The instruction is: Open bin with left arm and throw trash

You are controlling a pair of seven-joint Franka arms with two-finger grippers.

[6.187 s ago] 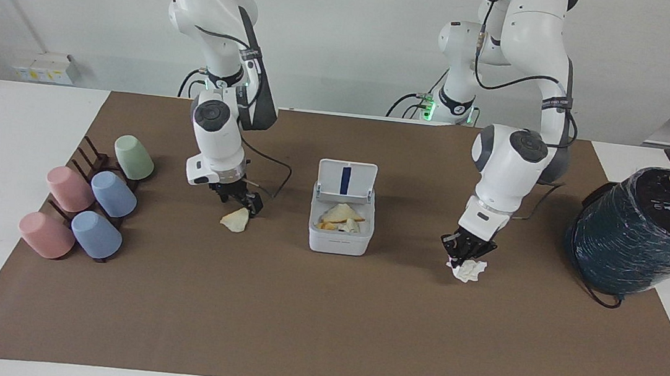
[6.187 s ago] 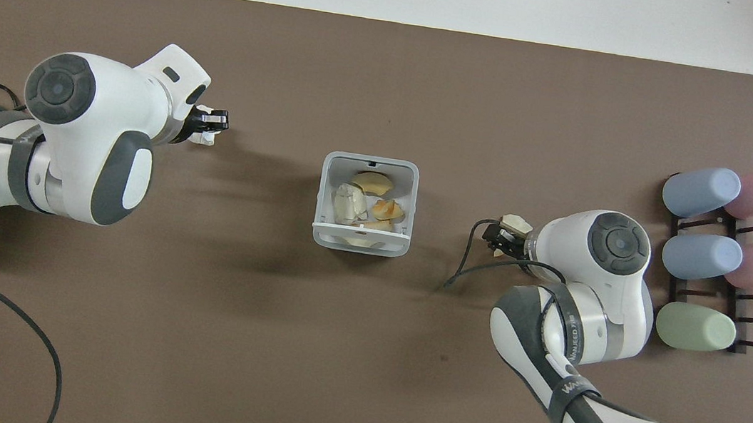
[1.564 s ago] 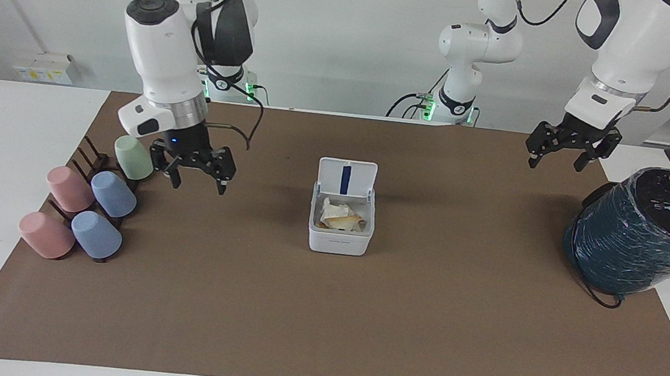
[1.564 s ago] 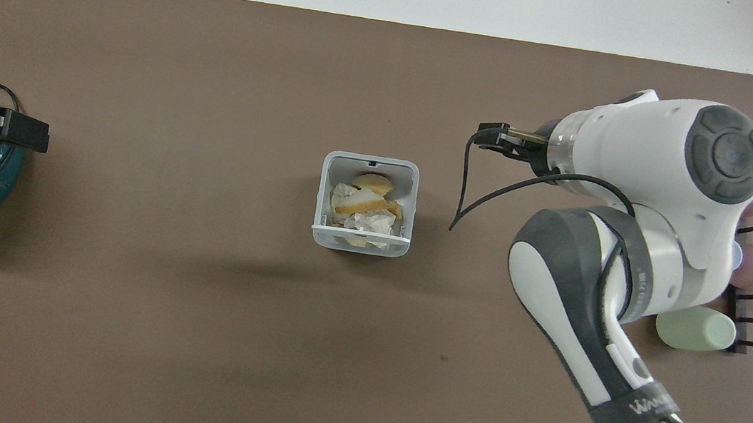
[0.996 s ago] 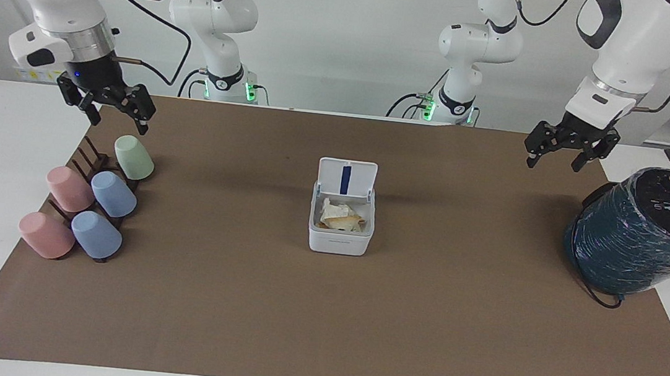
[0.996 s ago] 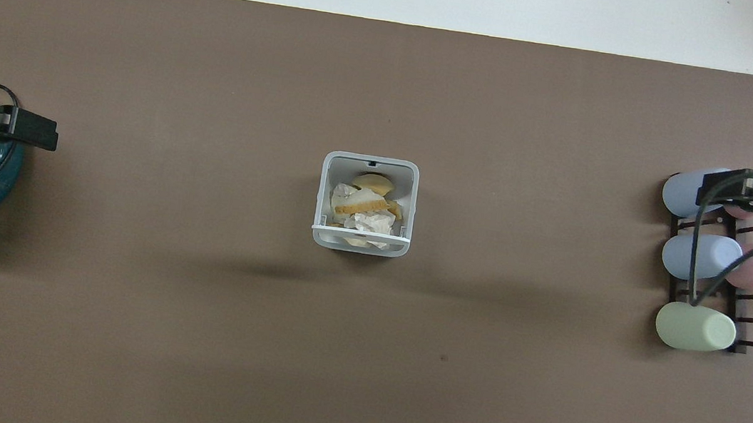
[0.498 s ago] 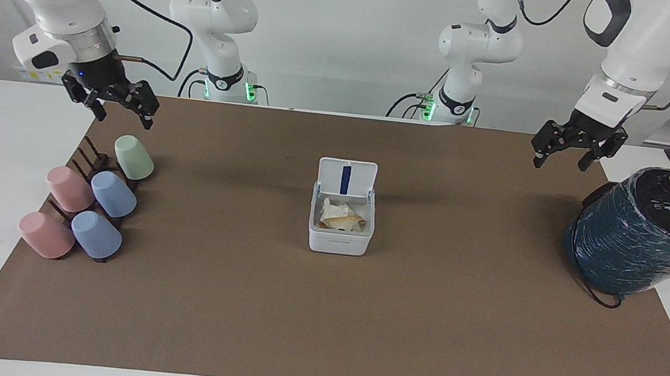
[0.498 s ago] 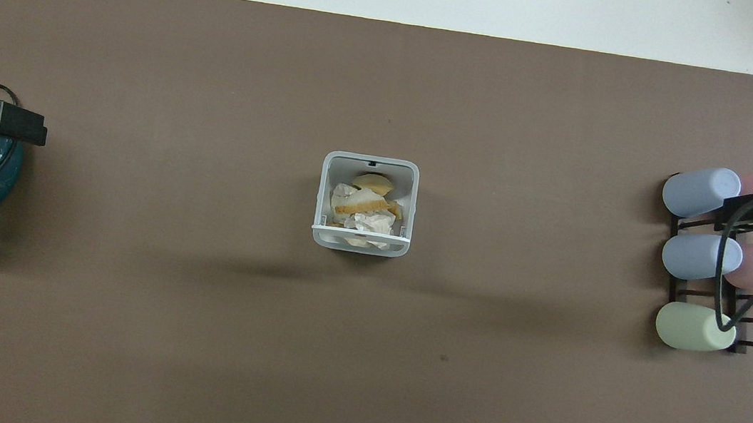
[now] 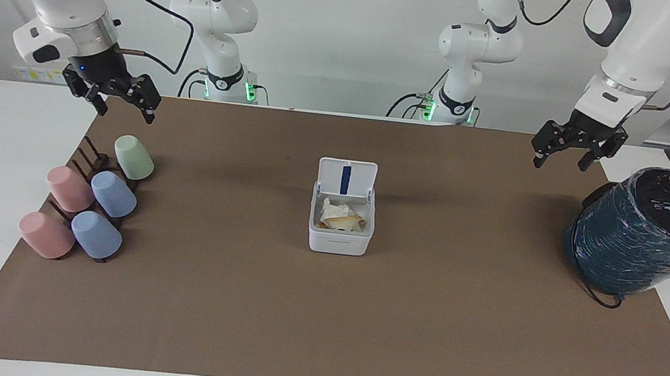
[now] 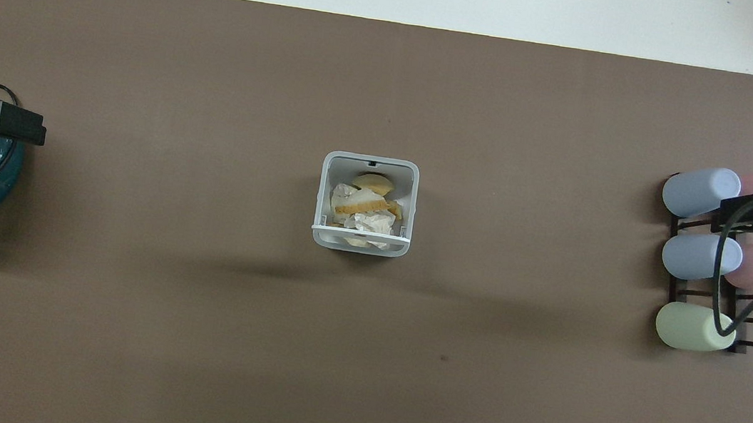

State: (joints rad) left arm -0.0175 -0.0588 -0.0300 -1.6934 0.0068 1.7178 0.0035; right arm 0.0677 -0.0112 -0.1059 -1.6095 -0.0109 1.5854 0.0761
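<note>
Both claws hang empty, well apart from the bin.

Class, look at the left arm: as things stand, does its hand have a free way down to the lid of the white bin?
Probably yes. The left hand hangs open over bare mat, and nothing stands between it and the raised lid.

From my station the bin looks like smooth white plastic with a slight sheen. The trash inside includes wrinkly tissue paper. I read the brown mat as matt, the cups as matt pastel plastic, and the teal cylinder as glossy wrap.
</note>
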